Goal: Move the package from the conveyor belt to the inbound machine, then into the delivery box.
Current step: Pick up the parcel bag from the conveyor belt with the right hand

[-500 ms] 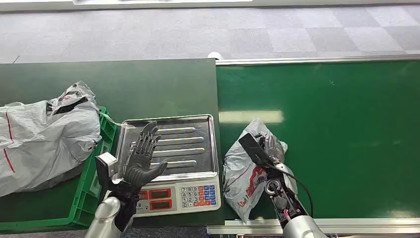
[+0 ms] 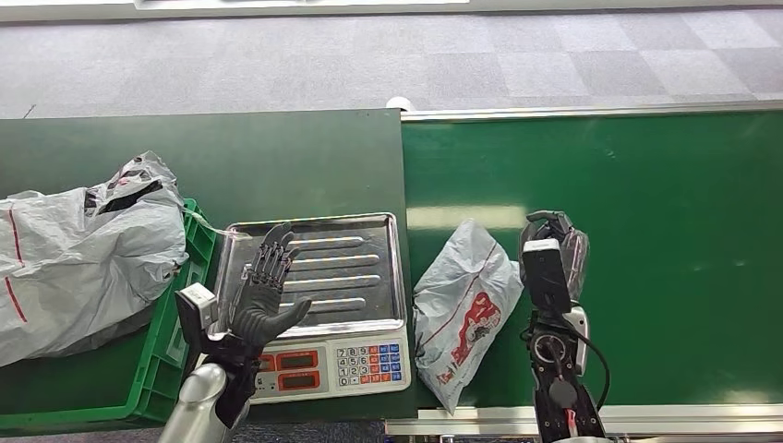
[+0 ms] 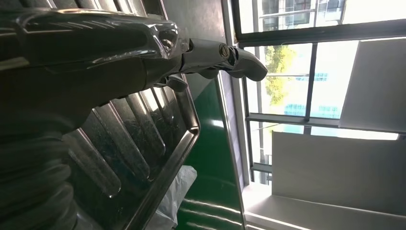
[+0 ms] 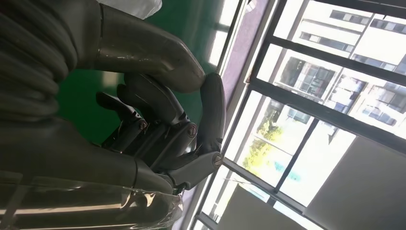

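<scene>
While crinkled grey package lies flat | right hand curled empty | left hand spread.

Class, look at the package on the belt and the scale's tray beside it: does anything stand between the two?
Nothing visible does. The package lies right beside the tray, whose near side is bare; the open left hand hovers over the tray's far side.

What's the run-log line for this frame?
package: flat on conveyor belt, unheld | right robot hand: beside package, fingers curled, empty | left robot hand: open above scale tray | stage: pre-grasp
</scene>
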`<control>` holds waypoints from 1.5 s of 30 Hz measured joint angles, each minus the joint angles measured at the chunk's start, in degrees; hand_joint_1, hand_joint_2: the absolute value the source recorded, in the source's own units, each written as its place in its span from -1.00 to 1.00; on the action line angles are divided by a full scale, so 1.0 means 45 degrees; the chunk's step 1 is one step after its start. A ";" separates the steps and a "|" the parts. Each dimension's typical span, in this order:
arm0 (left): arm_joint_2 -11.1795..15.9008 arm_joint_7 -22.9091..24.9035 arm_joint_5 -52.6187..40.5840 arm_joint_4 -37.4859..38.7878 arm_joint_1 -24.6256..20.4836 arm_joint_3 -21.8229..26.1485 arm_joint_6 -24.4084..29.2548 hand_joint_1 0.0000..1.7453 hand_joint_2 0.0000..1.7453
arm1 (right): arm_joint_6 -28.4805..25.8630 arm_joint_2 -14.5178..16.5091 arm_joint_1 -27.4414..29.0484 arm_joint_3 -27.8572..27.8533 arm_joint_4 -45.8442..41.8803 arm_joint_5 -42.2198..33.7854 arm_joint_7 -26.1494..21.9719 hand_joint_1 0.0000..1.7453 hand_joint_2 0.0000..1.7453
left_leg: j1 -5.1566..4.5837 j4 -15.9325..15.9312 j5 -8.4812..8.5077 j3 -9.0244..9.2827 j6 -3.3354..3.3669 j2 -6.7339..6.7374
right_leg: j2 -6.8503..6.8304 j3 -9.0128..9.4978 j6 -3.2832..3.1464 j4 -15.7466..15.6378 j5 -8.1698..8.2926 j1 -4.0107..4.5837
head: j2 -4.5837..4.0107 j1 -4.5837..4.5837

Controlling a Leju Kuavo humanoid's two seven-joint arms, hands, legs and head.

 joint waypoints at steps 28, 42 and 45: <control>-0.0193 0.0612 -0.0024 0.0494 -0.0486 -0.0133 -0.0073 -1.00 1.00 | 0.5501 -0.0415 -0.2427 0.1245 0.6708 0.4961 0.8530 -1.00 1.00 | 0.0000 -0.0003 -0.0017 0.0160 0.0003 0.0042 | 0.0021 0.0126 0.0000 -0.0012 -0.0005 -0.0001 | 0.0000 0.0003; -0.0143 0.0628 0.0085 0.0375 -0.0286 -0.0192 0.0072 -1.00 1.00 | 0.4757 -0.0395 -0.2752 0.1404 0.7442 0.4997 0.6503 1.00 1.00 | 0.0000 -0.0005 -0.0009 0.0268 0.0007 0.0048 | 0.0032 0.0262 0.0004 -0.0013 0.0005 -0.0001 | 0.0000 0.0004; -0.0094 0.0657 0.0143 0.0135 -0.0092 -0.0169 0.0091 -1.00 1.00 | 0.4115 -0.0373 -0.2701 0.1367 0.7426 0.4696 0.5706 1.00 1.00 | 0.0000 -0.0004 -0.0008 0.0240 0.0007 0.0044 | 0.0031 0.0236 0.0007 -0.0011 0.0007 -0.0001 | 0.0000 0.0002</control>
